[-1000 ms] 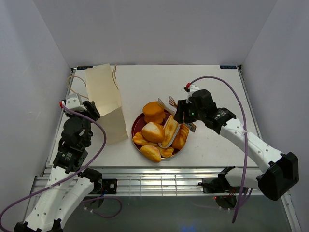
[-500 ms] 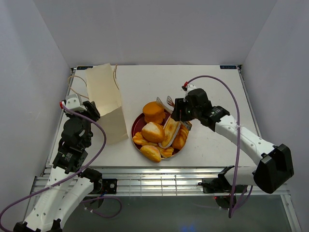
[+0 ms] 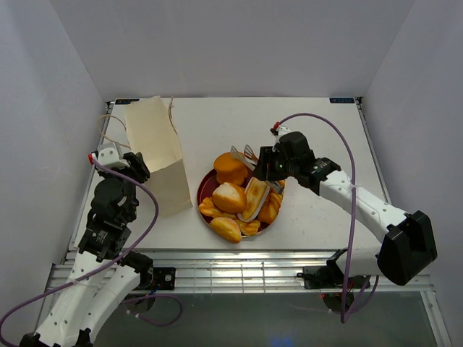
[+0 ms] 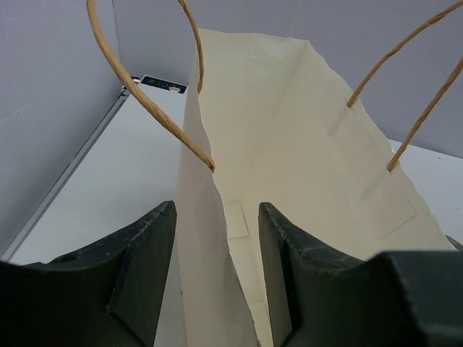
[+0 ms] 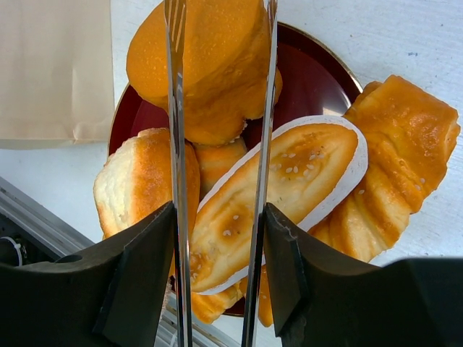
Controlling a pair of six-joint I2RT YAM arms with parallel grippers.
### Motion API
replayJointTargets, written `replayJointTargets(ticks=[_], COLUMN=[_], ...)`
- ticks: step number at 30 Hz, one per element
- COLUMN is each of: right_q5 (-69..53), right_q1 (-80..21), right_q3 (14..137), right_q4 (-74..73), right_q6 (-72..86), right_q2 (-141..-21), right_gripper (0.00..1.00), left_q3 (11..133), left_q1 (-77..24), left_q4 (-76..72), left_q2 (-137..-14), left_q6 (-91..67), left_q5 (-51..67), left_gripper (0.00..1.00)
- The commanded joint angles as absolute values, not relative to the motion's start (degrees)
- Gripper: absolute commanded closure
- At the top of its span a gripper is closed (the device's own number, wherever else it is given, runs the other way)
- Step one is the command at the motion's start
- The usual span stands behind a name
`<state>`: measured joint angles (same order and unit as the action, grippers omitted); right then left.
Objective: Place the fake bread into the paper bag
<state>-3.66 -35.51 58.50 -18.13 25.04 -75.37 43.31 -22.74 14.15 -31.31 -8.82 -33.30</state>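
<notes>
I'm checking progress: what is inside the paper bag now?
The left wrist view shows only pale inner walls of the paper bag, nothing resting against them. Its floor is hidden by the near wall and the left gripper.

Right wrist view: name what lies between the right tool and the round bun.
Metal tongs, held in the right tool, span that stretch, both arms running out over the round bun. The right wrist view shows it.

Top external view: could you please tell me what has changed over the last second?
The right gripper, holding the tongs, moved left, bringing their tips toward the round bun on the plate. Nothing was grasped or released. The left gripper, paper bag and other breads stayed put.
</notes>
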Motion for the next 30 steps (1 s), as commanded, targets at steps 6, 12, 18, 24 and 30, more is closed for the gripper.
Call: replayJointTargets(ticks=[6, 12, 18, 24, 30], right_q5=[-2.46, -1.76, -3.43, -5.71, -6.85], right_q1=[-35.77, -35.77, -35.86, -35.86, -35.86], right_q3=[58.8, 59.06, 58.97, 59.24, 59.94], right_q4=[-17.49, -18.19, -18.63, -18.54, -20.39], right_q6=[25.14, 25.14, 25.4, 25.84, 25.4], right_q2=[-74.62, -75.06, -75.76, -75.5, -74.88], right_gripper=[0.43, 0.43, 0.43, 0.47, 0.53], left_q3=[42.63, 42.54, 42.63, 42.63, 42.45], left_q1=[-23.12, -23.2, -23.2, -23.29, -23.38], left_q4=[14.15, 14.15, 14.15, 14.15, 14.15], left_q2=[-30.76, -30.67, -30.5, -30.24, -29.88], left_q6=[-8.44, -8.44, -8.35, -8.35, -8.35], left_q5=[-33.75, -33.75, -33.75, -33.92, -34.19], left_gripper=[0.4, 0.4, 0.4, 0.4, 0.4])
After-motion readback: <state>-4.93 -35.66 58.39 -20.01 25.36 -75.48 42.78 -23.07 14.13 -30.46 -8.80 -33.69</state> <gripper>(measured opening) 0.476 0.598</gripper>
